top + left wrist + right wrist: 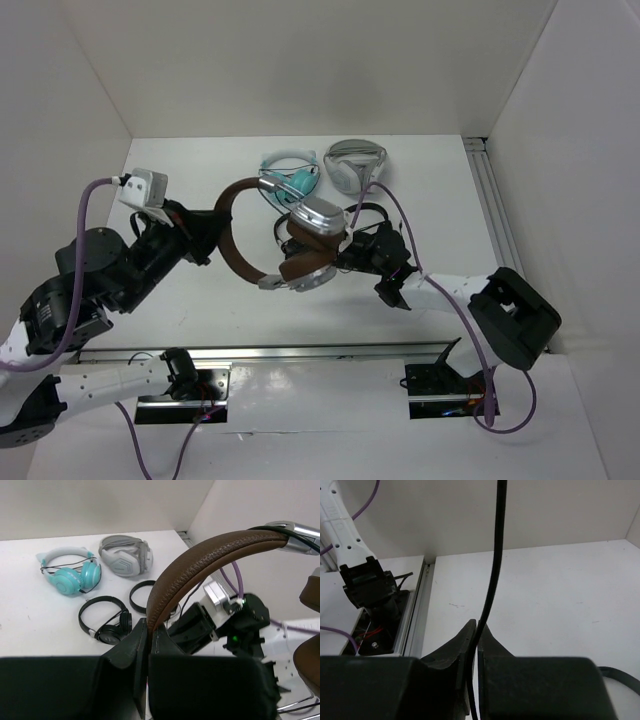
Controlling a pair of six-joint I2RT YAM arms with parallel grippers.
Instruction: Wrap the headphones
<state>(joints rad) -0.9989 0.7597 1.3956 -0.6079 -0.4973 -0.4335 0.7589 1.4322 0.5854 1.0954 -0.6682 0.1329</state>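
Note:
The headphones, with a brown leather headband, silver cups and brown ear pads, are held up above the table. My left gripper is shut on the headband; in the left wrist view the band rises from between its jaws. My right gripper sits just right of the cups and is shut on the thin black cable, which runs straight up out of its jaws.
Teal headphones and a white-grey pair lie at the back of the table. Two small all-black pairs lie below the held pair. A metal rail runs along the near edge; white walls enclose the table.

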